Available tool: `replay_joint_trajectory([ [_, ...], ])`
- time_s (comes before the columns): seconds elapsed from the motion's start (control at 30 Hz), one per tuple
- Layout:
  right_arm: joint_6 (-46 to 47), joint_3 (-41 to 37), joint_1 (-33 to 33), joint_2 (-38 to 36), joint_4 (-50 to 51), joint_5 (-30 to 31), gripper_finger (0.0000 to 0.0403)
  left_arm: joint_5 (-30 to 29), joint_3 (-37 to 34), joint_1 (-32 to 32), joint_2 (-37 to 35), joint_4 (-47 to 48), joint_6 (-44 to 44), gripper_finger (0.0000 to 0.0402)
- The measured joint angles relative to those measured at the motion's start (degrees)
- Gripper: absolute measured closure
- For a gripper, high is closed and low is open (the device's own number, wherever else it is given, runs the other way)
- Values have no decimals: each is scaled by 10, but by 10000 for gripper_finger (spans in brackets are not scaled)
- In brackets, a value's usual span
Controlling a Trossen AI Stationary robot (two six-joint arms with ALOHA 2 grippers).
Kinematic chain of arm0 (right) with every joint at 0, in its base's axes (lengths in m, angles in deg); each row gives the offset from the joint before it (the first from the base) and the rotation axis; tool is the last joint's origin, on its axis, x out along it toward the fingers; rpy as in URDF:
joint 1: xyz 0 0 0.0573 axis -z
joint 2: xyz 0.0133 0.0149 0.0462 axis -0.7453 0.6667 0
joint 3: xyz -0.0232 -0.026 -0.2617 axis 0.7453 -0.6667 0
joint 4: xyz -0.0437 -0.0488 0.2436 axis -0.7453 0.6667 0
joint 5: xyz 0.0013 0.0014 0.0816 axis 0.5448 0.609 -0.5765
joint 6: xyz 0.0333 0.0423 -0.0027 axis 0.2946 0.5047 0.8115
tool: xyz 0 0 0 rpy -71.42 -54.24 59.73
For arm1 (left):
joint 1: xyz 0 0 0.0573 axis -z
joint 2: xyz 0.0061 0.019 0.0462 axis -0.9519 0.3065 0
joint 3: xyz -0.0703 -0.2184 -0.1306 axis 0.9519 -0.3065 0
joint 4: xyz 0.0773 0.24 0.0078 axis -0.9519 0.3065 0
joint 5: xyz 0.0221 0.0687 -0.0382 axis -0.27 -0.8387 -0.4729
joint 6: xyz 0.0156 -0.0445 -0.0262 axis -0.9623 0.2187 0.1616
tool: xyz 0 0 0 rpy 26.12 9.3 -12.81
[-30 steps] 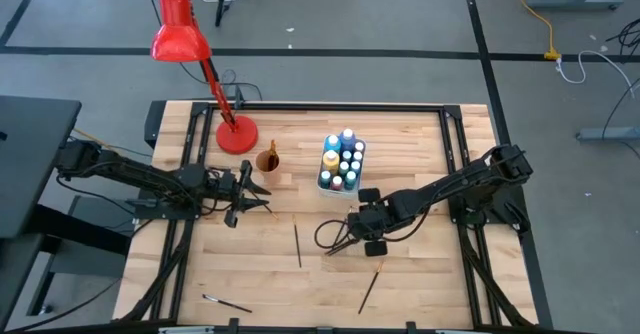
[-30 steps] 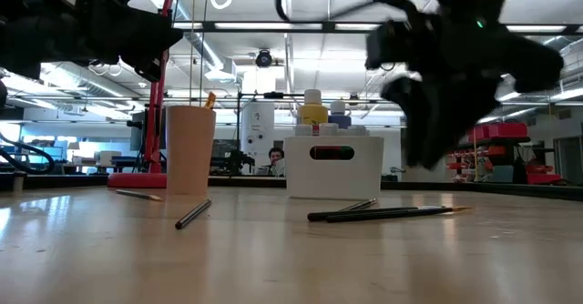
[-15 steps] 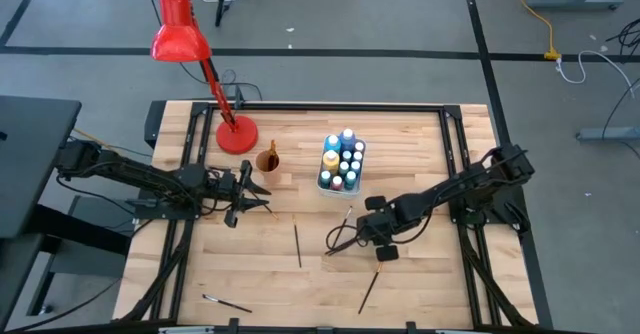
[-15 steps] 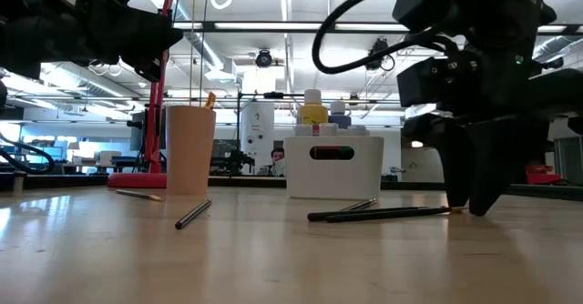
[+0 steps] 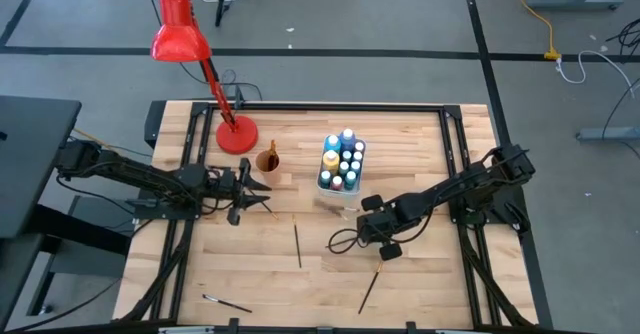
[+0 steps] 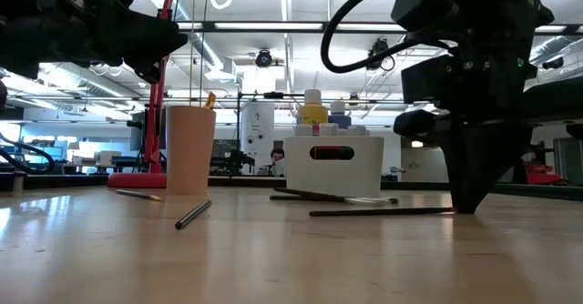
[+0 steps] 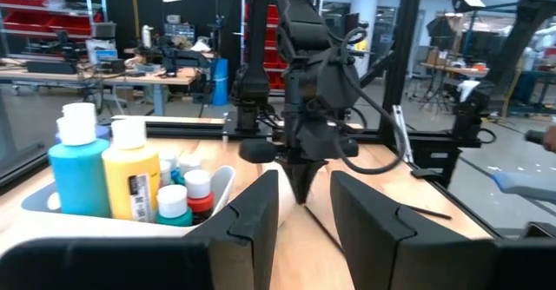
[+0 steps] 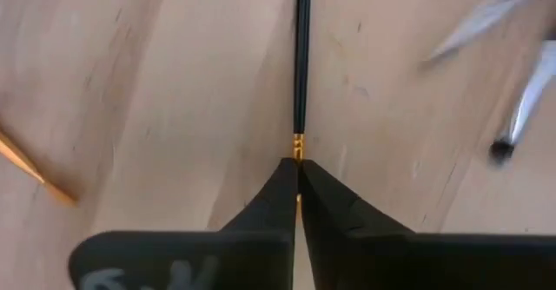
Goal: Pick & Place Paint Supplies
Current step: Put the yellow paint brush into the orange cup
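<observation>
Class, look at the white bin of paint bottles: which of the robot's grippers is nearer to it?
Right. The right gripper sits just in front of the white bin of paint bottles, shut on a dark-handled brush. The left gripper hangs farther off, beyond the tan cup.

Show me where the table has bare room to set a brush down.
Bare wood lies right of the white bin, toward the table's right rail, and between the lone brush and the left arm. Around the right gripper, shut on a black brush, it is crowded.

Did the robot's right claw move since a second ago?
Yes. In the high view the right gripper has slid away from the white bin of paint bottles, toward the table's right and near edge, and shut on a dark brush.
</observation>
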Motion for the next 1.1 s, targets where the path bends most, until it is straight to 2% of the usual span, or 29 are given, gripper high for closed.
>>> replay_joint_trajectory([
  [0.13, -37, 30, -7, 0, 43, -5, 392, -20, 0, 0, 0, 0, 0, 286],
  [0.33, -131, 125, -20, -3, 111, 4, 399, -23, 0, 0, 0, -1, 2, 286],
  [0.43, -219, 169, -29, -4, 110, 43, 401, -23, 0, 0, 0, -12, 30, 286],
  [0.53, -341, 204, -40, -4, 104, 128, 401, -23, 0, 0, 0, -17, 84, 286],
  [0.7, -552, 220, -48, -4, -2, 319, 402, -17, 0, 0, 0, -16, 217, 286],
  [0.77, -650, 220, -47, -4, -61, 370, 402, -16, 0, 0, 0, -15, 254, 286],
  [0.87, -796, 221, -42, -4, -145, 391, 402, -16, 0, 0, 0, -14, 289, 286],
  [1.1, -1035, 222, -28, 17, -296, 387, 403, -16, 0, 0, 0, -6, 337, 286],
])
